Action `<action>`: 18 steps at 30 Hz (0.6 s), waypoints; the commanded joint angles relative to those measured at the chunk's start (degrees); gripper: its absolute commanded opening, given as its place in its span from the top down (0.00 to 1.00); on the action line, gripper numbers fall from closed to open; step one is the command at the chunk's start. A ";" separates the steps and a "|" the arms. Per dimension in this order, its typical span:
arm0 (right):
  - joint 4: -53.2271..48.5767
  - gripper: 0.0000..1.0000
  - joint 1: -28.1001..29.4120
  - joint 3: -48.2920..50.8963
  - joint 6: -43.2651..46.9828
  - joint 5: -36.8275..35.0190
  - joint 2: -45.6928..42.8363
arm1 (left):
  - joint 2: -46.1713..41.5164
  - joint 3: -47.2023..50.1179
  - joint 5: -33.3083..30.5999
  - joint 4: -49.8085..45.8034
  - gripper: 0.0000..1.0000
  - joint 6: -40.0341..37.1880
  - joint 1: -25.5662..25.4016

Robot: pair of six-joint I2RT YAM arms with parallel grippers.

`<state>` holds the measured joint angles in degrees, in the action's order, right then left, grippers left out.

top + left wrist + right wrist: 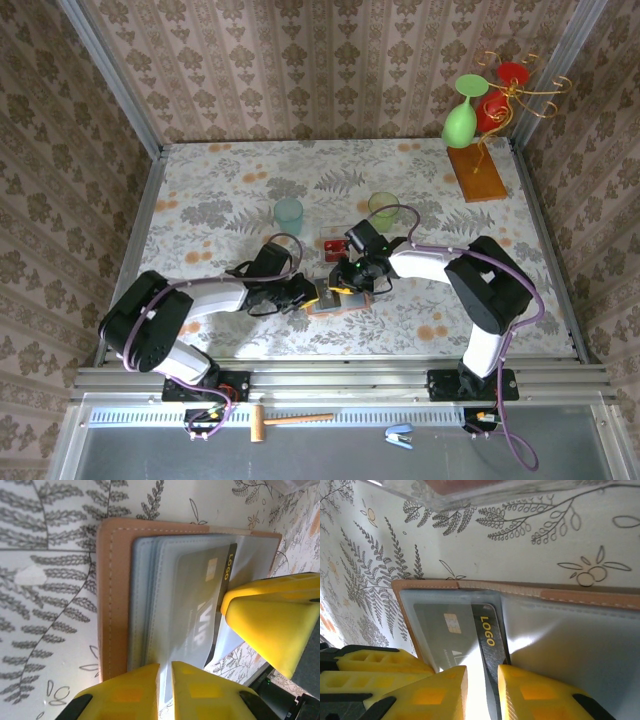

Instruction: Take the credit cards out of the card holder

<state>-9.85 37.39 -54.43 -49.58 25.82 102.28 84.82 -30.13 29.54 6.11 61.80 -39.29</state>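
One table (200,180) under a floral cloth. Two arms bolted at its near edge, both reaching in to meet near the front middle.

At the far right corner, one glass stand (478,172) on an orange-brown wooden base, with one green glass (459,122) hung upside down and red glassware beside it, count unclear.

Mid-table, two tumblers well apart: one pale blue-green (288,214), one yellow-green (383,208). Between them, slightly nearer, one clear tray (335,243) with red cards inside, too small to count.

Just in front of the tray, one card holder (325,303), lying open and flat, tan leather (112,605) outside, grey-blue translucent pockets inside.

Left gripper (165,672) pressed nearly together, not yet closed, at the near edge of the card holder's pockets. Right gripper (482,677) likewise narrowed, fingers apart over one dark card (487,630) marked "LOGO" in yellow. The card is partly drawn from its pocket, the rest visible through the sleeve. One yellow finger (270,615) of the right gripper sits over that card's edge in the left wrist view.
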 commanded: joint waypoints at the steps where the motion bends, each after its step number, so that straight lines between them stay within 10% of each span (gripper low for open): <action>1: -1.04 0.77 0.58 -1.00 0.67 0.56 1.08 | -1.40 1.62 -2.00 -1.65 0.85 0.84 -0.32; 18: -5.79 0.77 -0.65 -0.66 3.92 -2.99 -1.65 | -1.25 1.30 -2.12 -1.89 0.85 0.87 -0.44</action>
<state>-11.77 37.34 -54.65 -47.00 25.41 102.04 83.77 -29.26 28.67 6.11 62.19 -39.44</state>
